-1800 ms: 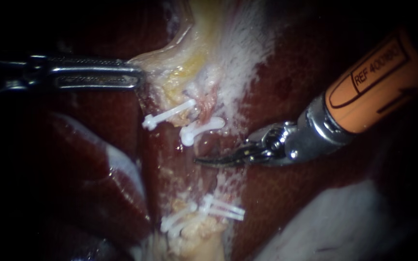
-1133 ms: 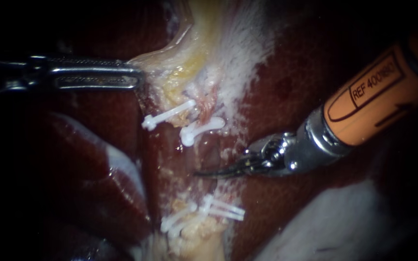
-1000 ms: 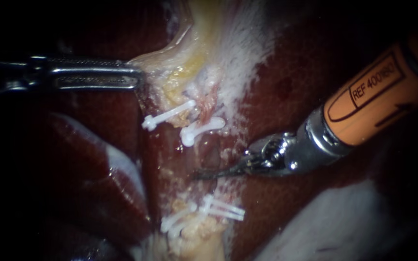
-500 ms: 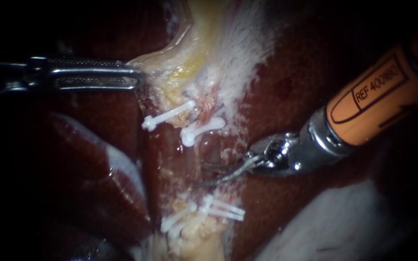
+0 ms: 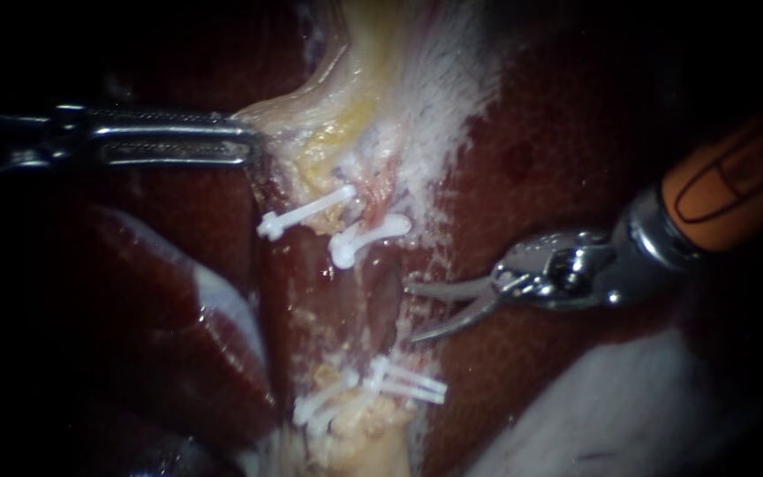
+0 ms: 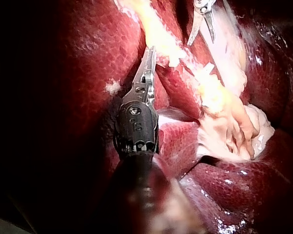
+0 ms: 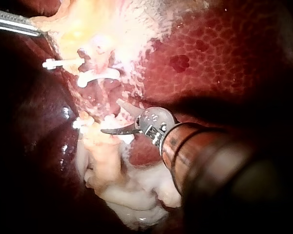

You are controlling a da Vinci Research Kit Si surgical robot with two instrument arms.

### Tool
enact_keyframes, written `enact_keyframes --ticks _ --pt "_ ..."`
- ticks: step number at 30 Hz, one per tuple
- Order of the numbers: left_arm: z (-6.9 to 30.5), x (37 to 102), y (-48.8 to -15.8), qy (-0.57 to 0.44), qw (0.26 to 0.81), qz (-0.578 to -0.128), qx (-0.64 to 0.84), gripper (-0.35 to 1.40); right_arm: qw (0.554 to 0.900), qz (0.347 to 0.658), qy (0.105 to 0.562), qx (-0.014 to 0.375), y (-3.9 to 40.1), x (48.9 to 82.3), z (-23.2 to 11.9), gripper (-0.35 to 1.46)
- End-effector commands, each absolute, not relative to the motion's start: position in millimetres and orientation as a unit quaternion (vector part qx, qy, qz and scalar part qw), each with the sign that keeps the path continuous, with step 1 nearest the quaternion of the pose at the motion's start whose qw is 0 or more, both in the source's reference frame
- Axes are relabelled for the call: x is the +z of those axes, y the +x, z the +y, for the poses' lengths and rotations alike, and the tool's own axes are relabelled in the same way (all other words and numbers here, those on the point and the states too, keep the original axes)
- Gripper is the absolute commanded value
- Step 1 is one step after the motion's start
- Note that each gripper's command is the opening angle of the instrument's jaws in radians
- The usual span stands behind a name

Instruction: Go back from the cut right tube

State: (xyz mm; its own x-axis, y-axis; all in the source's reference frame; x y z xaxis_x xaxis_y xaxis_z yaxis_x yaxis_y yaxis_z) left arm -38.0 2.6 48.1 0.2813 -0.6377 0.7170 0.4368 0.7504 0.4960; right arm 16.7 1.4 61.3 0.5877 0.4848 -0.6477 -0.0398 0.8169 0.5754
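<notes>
My right instrument (image 5: 411,313) comes in from the right on an orange shaft (image 5: 735,181). Its two thin curved blades stand open, with their tips just right of the dark gap in the cut tube (image 5: 388,300) and nothing between them. Two white clips (image 5: 306,210) sit on the stump above the gap, and several clips (image 5: 381,389) on the stump below. My left instrument (image 5: 253,146) lies level at the upper left, its jaws shut on the edge of pale yellow tissue (image 5: 328,132). The right wrist view shows the open blades (image 7: 110,116) beside the clipped stumps.
Dark red liver (image 5: 558,115) surrounds the field, with a pale whitish fold (image 5: 629,406) at the lower right under my right instrument. In the left wrist view, my left instrument (image 6: 149,58) holds the yellow strand and the open blades (image 6: 201,24) lie ahead.
My right instrument's blades have opened and drawn back to the right, out of the gap between the clip sets. My left instrument has kept its hold and not moved.
</notes>
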Motion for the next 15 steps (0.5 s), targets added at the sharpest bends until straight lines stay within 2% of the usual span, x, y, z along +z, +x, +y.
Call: enact_keyframes --ticks 1,9,15 --pt "2.6 48.2 -37.9 0.101 0.794 -0.495 -0.338 -0.35 0.851 0.437 0.251 0.147 16.3 61.1 1.7 1.43" --pt "2.6 48.2 -37.8 0.102 0.794 -0.495 -0.338 -0.35 0.866 0.453 0.197 0.084 13.4 59.5 4.1 1.43" --pt "2.5 48.3 -37.8 0.101 0.794 -0.495 -0.338 -0.35 0.871 0.453 0.175 0.072 12.4 58.1 5.3 1.43"
